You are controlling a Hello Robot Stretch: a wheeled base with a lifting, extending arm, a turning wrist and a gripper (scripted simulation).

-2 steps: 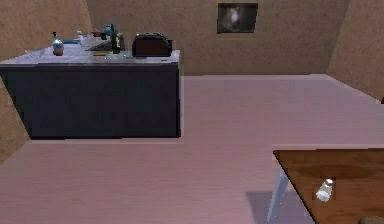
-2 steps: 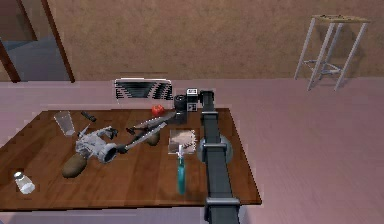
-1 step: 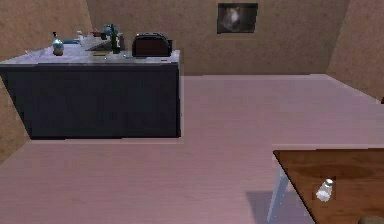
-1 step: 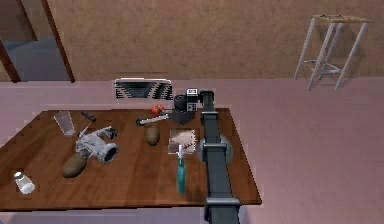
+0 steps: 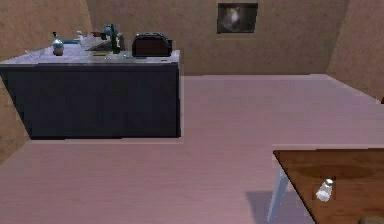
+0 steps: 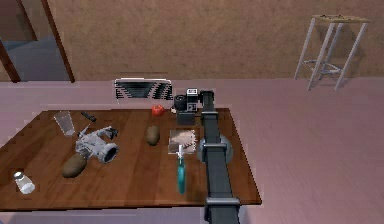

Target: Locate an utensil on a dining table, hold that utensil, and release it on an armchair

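On the brown dining table (image 6: 40, 150) lies a utensil (image 6: 180, 172) with a teal handle and a pale head, just left of the dark arm bar (image 6: 215, 165). The arm reaches across the table's right part. My gripper (image 6: 166, 110) stands at the table's far edge, beyond the utensil. A small red round thing (image 6: 157, 111) sits on the table at its far end, so I cannot tell whether it holds anything. In the forward view, a corner of the table (image 5: 350, 165) carries a small white shaker (image 5: 326, 189).
The table also holds a glass (image 6: 64, 122), a metallic item (image 6: 98, 148), two brown lumps (image 6: 73, 165) (image 6: 152, 134) and a white shaker (image 6: 22, 182). Behind it is a chair back (image 6: 138, 90), with a white stool (image 6: 328, 45) far right. Ahead are a dark counter (image 5: 95, 95), a toaster (image 5: 150, 43) and open floor.
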